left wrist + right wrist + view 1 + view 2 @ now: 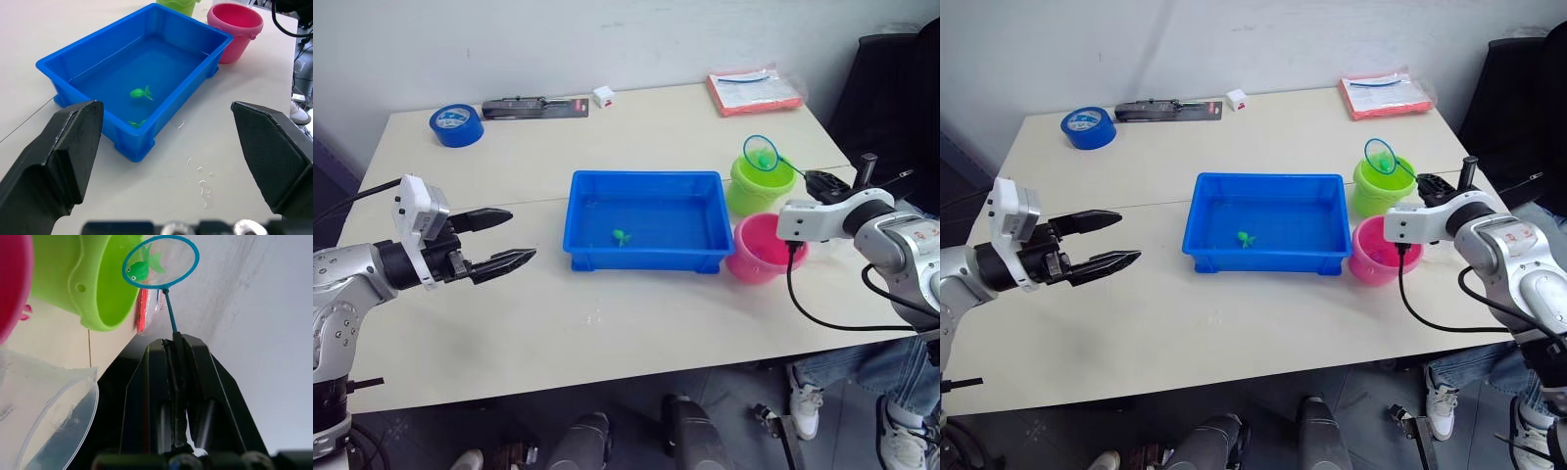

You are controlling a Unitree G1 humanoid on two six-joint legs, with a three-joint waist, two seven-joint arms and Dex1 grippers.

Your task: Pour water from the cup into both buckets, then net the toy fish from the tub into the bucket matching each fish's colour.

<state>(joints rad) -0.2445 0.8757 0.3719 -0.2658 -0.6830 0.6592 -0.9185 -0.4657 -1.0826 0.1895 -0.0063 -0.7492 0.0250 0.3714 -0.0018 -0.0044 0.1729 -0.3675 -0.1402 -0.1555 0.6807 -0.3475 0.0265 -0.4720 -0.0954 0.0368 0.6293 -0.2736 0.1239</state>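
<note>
- Right pincer (173, 340) clamped on the net (762, 152) handle, fingers together around the thin stick.
- Net hoop held over the green bucket (759, 186), a green fish (139, 269) sitting in the mesh.
- Pink bucket (762, 250) just in front of the green one, both at the right end of the tub (646, 220), pink one touching or nearly touching its corner.
- Tub mid-tabletop (607, 323), water inside, two green fish (141, 93) left in it, one near the middle, one against the near wall.
- Left pincer (499, 240) fingers wide apart, holding nothing, hovering over the tabletop left of the tub, well apart from it.
- Clear cup (46, 421) close beside the right pincer in the right wrist view.
- Water drops (200, 178) on the tabletop near the tub.
- Far edge: blue tape roll (456, 124), black tool (533, 106), small white box (603, 96), red packet (754, 91).
</note>
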